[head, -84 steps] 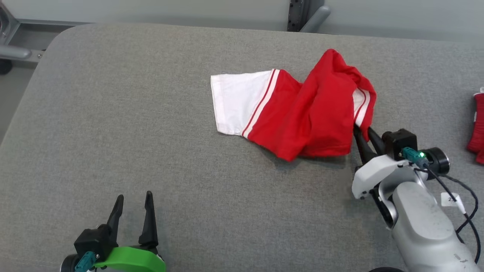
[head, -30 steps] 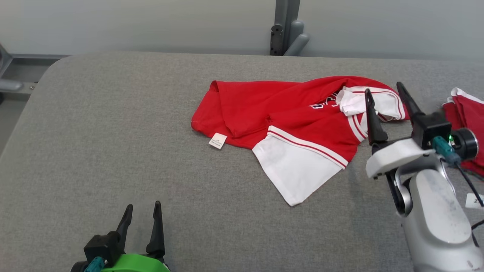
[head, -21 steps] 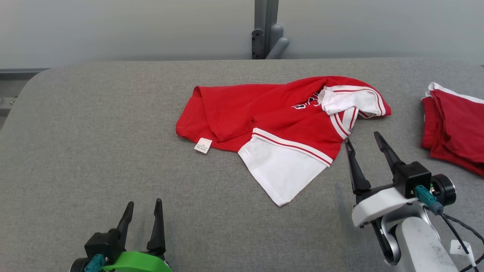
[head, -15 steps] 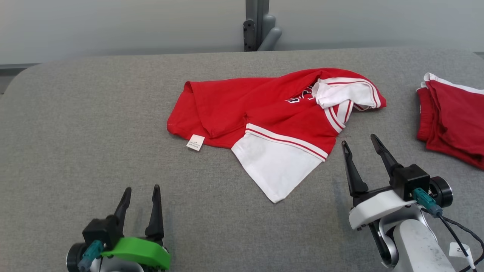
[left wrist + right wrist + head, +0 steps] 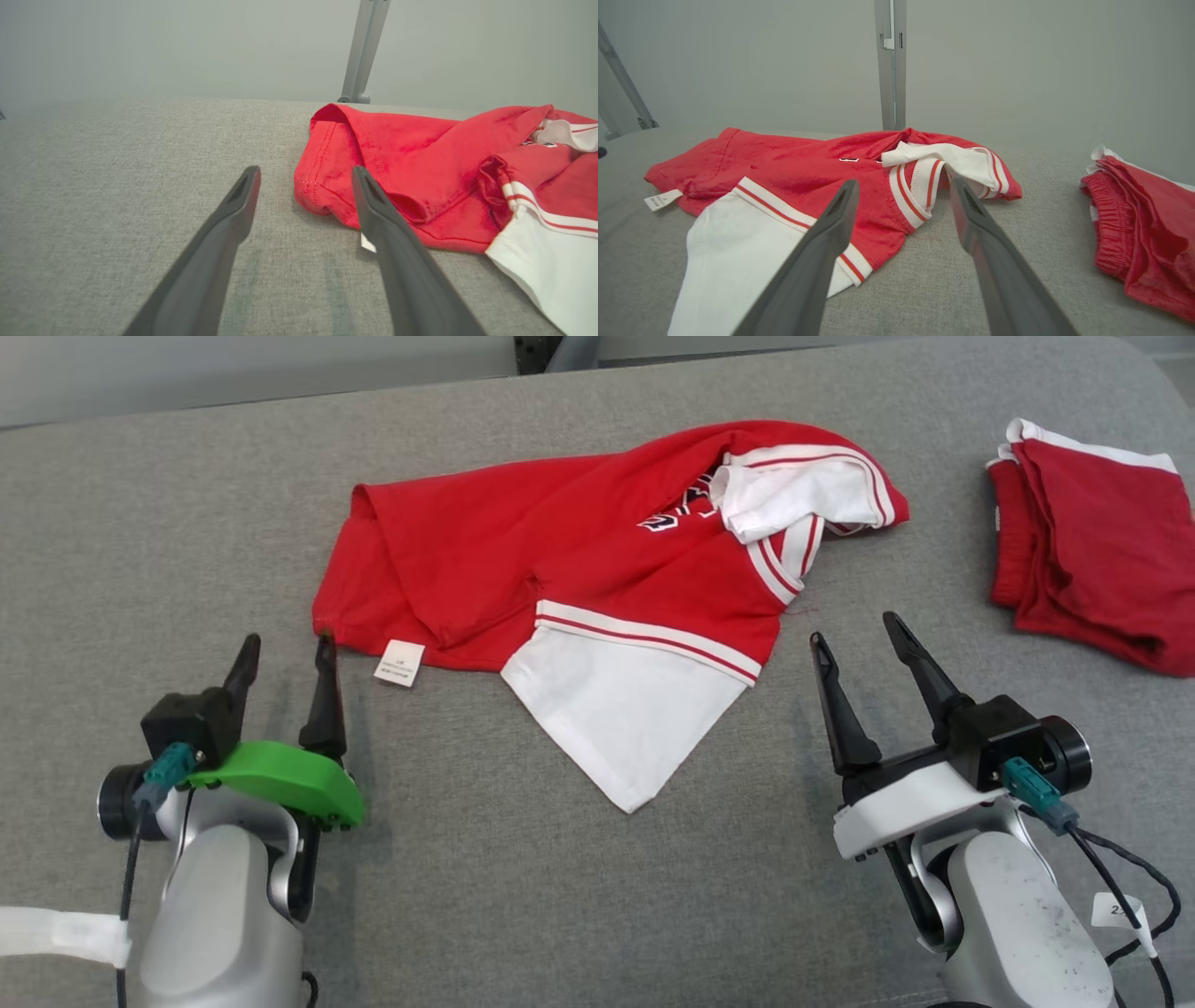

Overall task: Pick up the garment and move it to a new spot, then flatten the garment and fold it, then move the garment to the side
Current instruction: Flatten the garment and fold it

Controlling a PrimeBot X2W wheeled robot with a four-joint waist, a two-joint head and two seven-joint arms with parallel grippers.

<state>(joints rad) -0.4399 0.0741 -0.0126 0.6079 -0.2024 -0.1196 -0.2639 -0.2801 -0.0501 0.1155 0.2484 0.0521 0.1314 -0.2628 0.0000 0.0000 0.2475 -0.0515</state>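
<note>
Left gripper (image 5: 288,640), two long dark tapered fingers on a green plastic mount, is coming forward from its rest spot. Jaws are standing wide apart with nothing between them. Its inner finger is sitting just beside the hem corner and the small white care label (image 5: 399,663).

Right gripper (image 5: 853,627), same dark fingers on a white mount, is no longer at the cloth. It is pulled back, jaws wide and empty, hovering just off the striped sleeve edge.

The head camera is also tilting down, so part of the shift in view is the camera's, not the cloth's.

The red-and-white soft knit jersey shirt (image 5: 579,541) is lying near the middle of the grey woven fabric-covered table (image 5: 168,504). It is spread much wider than the bunched heap of a few seconds ago. My reading: the relocation looks done and flattening is starting, with both arms lining up on opposite edges.

The shirt is still looking rumpled. One white sleeve (image 5: 621,719) is pointing toward the robot as a flat wedge. The other is folding over near the collar, and a ridge is running across the red body. The cloth is limp and matte, with ribbed striped cuffs.

Farther right, well apart, a folded red garment with white trim (image 5: 1092,551) is resting. A grey metal post (image 5: 891,65) is standing behind the far edge.
</note>
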